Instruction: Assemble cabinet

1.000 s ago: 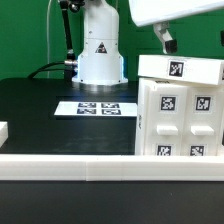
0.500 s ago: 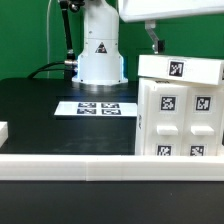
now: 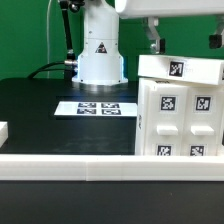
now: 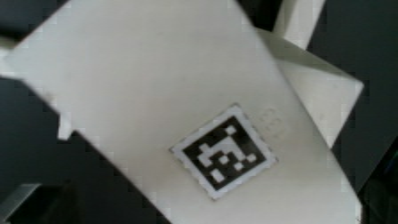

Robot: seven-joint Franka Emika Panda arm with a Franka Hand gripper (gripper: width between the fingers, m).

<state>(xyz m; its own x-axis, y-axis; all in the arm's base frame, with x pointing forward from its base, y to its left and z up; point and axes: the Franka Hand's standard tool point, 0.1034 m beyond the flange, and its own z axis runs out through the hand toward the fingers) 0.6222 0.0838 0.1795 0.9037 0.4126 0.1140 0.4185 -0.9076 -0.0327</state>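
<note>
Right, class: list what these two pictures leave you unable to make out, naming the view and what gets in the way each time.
- Exterior view: the gripper is cut off by the top edge; only two dark fingers show, so open or shut is unclear.
- Exterior view: the cabinet runs off the right edge, and the white rail hides its base.
- Wrist view: the tagged white panel covers the middle of the blurred frame; what lies behind it is hidden.

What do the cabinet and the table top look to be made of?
The cabinet looks like white moulded plastic, matte: flat, even faces with no grain, and printed black-and-white tags stuck on them. The table top is a dull black sheet, with barely any glare; whether it is rubber, cloth or painted board cannot be told from here.
</note>
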